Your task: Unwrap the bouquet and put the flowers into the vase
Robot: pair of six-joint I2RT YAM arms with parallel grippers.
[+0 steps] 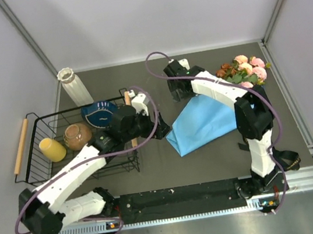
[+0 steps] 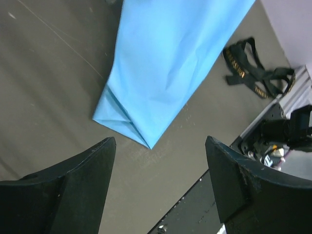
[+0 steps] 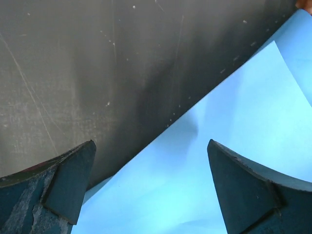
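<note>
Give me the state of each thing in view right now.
Blue paper: flat on the table, ribbon off.
Black ribbon: loose on the table, off the paper.
Flowers: lying at the paper's far end.
Vase: upright, no flowers in it.
Left hand: open, empty, above the paper's folded tip.
Right hand: open, empty, above the paper's edge.

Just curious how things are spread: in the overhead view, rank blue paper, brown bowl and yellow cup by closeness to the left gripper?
1. Blue paper, just right of the left gripper.
2. Brown bowl, left of it, in the wire basket.
3. Yellow cup, farther left in that basket.
</note>
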